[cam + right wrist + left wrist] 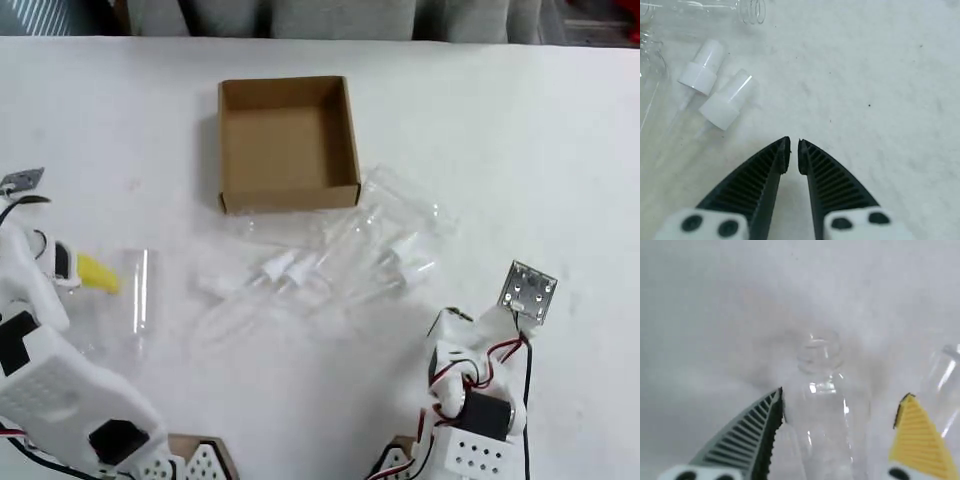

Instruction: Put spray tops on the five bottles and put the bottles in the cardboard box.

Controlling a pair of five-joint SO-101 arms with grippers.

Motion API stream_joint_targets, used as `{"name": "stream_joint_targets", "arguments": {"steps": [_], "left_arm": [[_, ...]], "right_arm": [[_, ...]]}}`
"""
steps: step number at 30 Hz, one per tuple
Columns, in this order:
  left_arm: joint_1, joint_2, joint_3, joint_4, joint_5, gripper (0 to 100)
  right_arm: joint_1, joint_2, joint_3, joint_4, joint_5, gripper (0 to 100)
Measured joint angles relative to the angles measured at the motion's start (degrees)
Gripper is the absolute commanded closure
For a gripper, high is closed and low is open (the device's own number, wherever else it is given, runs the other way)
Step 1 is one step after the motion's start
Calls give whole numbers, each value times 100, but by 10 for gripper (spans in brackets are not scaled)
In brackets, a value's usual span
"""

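While left jaws gape, clear bottle (825, 405) lies between them

White arms (60, 395), black ribbed right tool (793, 146)

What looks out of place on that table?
Nothing looks broken, but it is untidy: clear bottles lie on their sides in a loose heap near the box, white spray tops scattered among them, none fitted. Another bottle lies apart, between the open fingers of the left tool.
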Motion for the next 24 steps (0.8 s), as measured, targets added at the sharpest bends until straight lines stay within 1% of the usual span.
{"name": "stream_joint_targets", "arguments": {"steps": [5,8,15,22,24], "left_arm": [[0,0,0,18,-18,650],[0,0,0,9,132,650],[9,-9,484,-589,765,650],[-79,-9,510,-642,1327,651],[-97,-9,510,-642,1433,679]], "right_arm": [[0,0,0,0,0,984],[0,0,0,0,0,984],[0,0,0,0,0,984],[0,0,0,0,0,984],[0,0,0,0,0,984]]}}
